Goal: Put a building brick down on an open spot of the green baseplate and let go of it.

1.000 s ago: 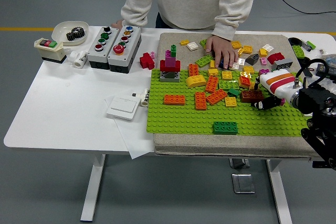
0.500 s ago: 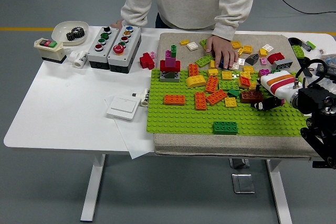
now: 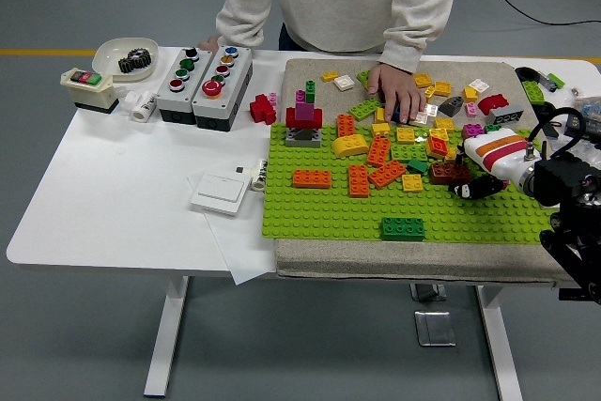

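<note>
**A:** Head view: the right hand (image 3: pixel 472 184) reaches in from the right edge, low over the green baseplate (image 3: pixel 329 218). Its black fingers (image 3: pixel 467 188) curl down against a dark brown brick (image 3: pixel 449 173).

**B:** Pinching it?

**A:** Too small to tell whether they clamp the brick or only touch it. The brick sits on the baseplate's right part, just beside a yellow brick (image 3: pixel 412 183) and to the right of the scatter of orange ones.

**B:** And the far side?

**A:** A person in a pale sweatshirt stands there, one hand (image 3: pixel 394 91) pressed flat on loose bricks on the grey mat (image 3: pixel 310 70). A dark green brick (image 3: pixel 403 228) sits alone near the baseplate's front edge.
</note>
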Available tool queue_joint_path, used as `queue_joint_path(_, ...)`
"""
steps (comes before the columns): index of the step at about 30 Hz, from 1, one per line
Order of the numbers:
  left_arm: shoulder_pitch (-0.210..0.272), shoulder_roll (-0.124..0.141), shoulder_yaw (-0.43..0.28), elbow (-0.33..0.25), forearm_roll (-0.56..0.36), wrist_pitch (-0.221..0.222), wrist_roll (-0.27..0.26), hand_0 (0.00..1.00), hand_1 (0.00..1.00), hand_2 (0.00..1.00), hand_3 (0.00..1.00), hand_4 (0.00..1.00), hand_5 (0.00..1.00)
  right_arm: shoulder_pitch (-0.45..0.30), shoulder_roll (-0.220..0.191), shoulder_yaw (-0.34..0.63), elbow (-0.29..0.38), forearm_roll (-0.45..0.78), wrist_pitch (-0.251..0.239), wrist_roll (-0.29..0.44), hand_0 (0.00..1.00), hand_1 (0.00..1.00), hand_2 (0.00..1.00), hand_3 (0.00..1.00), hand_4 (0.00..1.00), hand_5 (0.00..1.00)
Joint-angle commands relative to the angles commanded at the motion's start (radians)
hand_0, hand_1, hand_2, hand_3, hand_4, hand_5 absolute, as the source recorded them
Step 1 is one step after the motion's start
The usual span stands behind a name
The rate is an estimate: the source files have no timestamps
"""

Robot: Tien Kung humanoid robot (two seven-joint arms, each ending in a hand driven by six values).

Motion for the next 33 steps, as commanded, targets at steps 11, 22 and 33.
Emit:
queue_joint_path(11,-0.002,0.0,0.0,-0.001,0.001,0.0,0.0,0.754,0.761,0.794,0.687,0.787,0.745,-0.01,-0.001,0.008,-0.007,0.0,-0.033,0.007,0.404,0.467,0.55,0.524,0.739,0.545)
queue_joint_path(22,-0.007,-0.001,0.008,-0.001,-0.012,0.001,-0.006,0.754,0.761,0.794,0.688,0.786,0.744,-0.008,-0.005,0.01,-0.01,0.0,-0.063,0.016,0.338,0.443,0.537,0.522,0.726,0.551)
queue_joint_path(33,-0.009,-0.001,0.013,0.0,-0.022,0.001,-0.008,0.754,0.76,0.794,0.687,0.787,0.745,-0.016,-0.026,0.012,0.017,0.0,-0.073,0.03,0.241,0.402,0.507,0.519,0.733,0.559)
